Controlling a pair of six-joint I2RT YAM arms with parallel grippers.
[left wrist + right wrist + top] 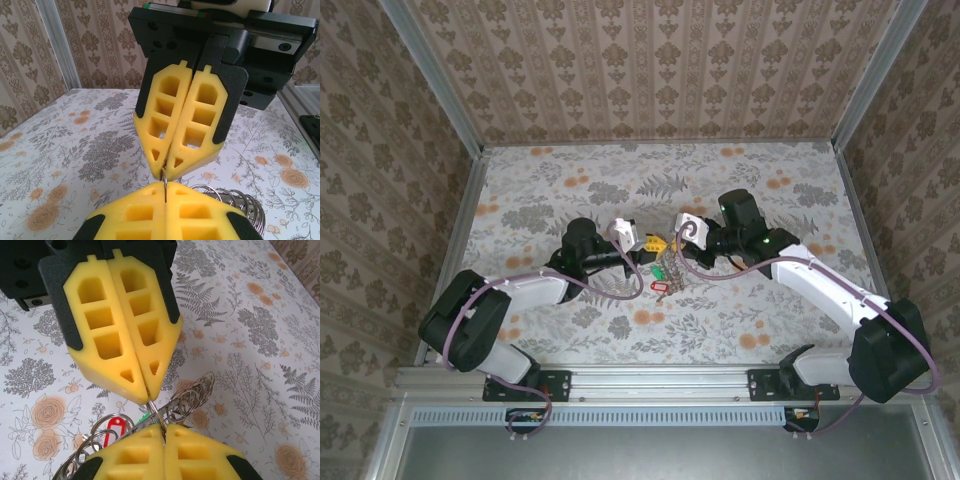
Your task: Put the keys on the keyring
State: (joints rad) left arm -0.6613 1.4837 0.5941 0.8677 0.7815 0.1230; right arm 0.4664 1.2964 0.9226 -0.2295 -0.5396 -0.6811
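Left gripper (165, 189): jaws pressed together, pinching a thin wire loop of the keyring (192, 392); right gripper (163, 429): jaws likewise together on that same loop from the opposite side, so we've got the two sets of tips nearly touching mid-table; the keyring's remaining coils fan out under the tips over the floral table (570, 190); red key (114, 430) sits among the coils, green key (660, 271) just beside it; we can't tell whether either is threaded.
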